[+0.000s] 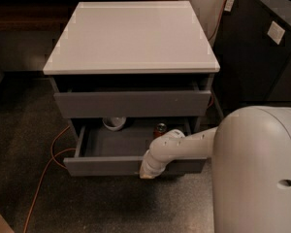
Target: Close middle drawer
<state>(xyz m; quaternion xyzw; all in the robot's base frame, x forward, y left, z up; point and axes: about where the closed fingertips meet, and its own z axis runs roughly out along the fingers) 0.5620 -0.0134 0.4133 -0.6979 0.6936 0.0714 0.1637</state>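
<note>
1. Camera view, surface and room: dark speckled floor (19,130) all round. White tabletop (131,35) capping a stack of grey drawers, seen from above and in front. Behind it, dim furniture or wall, too dark to tell apart.
2. Task's thing: middle drawer (99,165) pulled well out toward the camera, with a plain handleless front panel, the lowest front in view, and its grey tray open to sight. Above it, upper drawer front (131,103) standing slightly proud, with a shadowed gap under the tabletop.
3. Inside the tray: small white bowl (114,123) at the back left, partly tucked under the upper drawer front. Red soda can (160,128) at the back right, upright, just behind the arm.
4. Around: orange cable (43,171) trailing over the floor left of the drawer. Dark cabinet (262,67) to the right, bearing a white label (276,32). Bulky white robot body (257,178) filling the lower right corner.
5. Pincer (148,173): at the end of the white arm (184,147), which crosses the drawer's right part. Tip pointing down against the outer face of the front panel, right of its middle. Clenched or released: cannot tell.
</note>
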